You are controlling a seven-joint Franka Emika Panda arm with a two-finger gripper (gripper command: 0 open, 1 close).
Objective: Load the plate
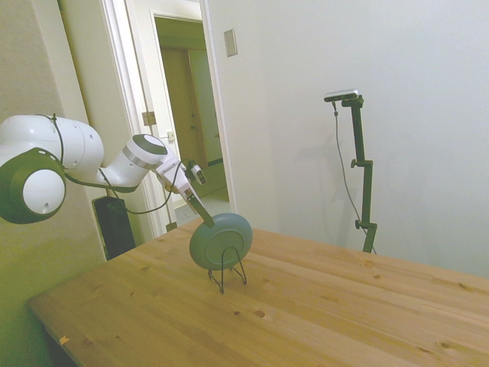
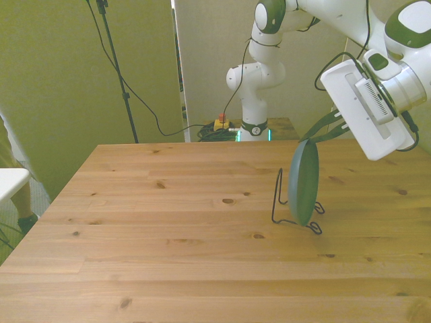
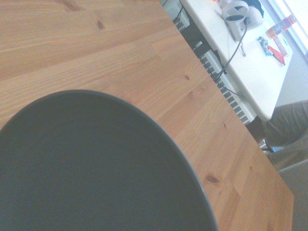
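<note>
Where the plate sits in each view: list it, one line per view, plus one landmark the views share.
Side view: the plate stands on edge in the wire rack, left of centre.
Front view: the plate shows nearly edge-on, on the front view's right, below the hand.
Wrist view: the plate fills the near foreground as a dark disc.
Shared landmark: the wooden table.
</note>
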